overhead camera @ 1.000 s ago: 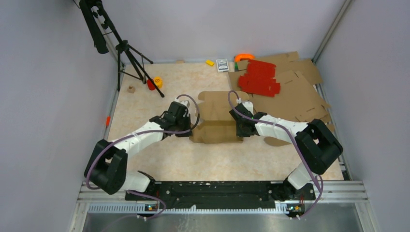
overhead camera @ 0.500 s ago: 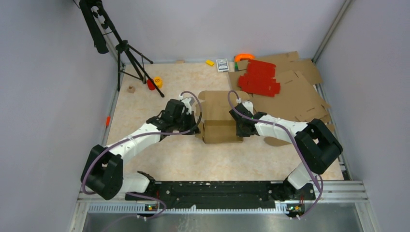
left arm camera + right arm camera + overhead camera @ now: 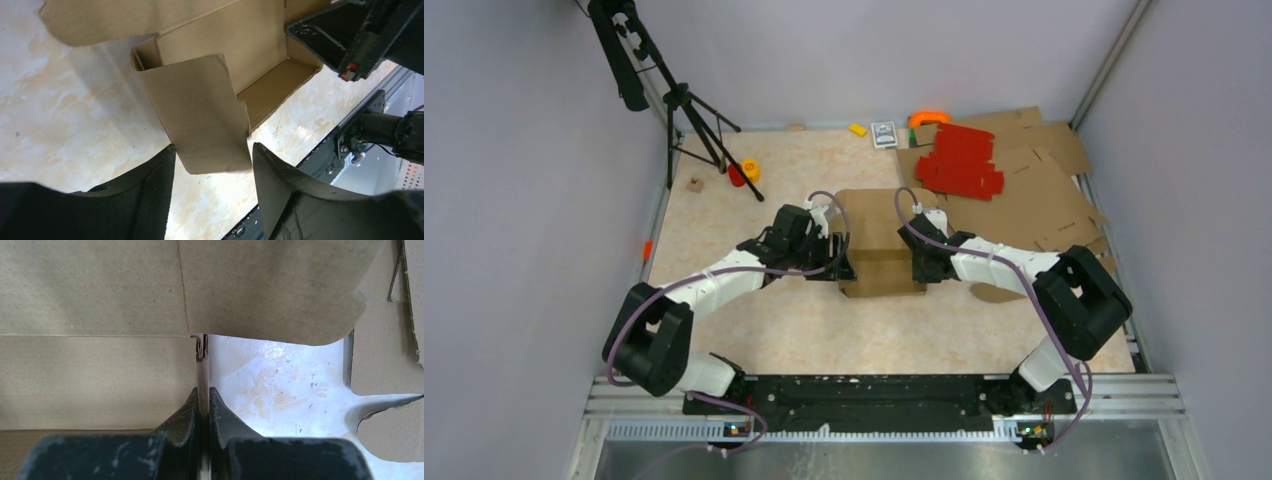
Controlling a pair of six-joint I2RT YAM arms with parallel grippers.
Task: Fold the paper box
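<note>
Midway, the box [image 3: 879, 250] sits half-formed on the worktop [image 3: 824, 330] between the arms: the right tool [image 3: 202, 407] clamps one side wall, the left tool [image 3: 212, 165] gapes around a raised flap [image 3: 200, 110], which probably needs pressing inward next.

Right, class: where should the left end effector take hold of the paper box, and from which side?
Probably the loose left side flap of the paper box: its thin free edge points between the fingers of the open left end effector, so come from the left. The right end effector pins the opposite wall.
</note>
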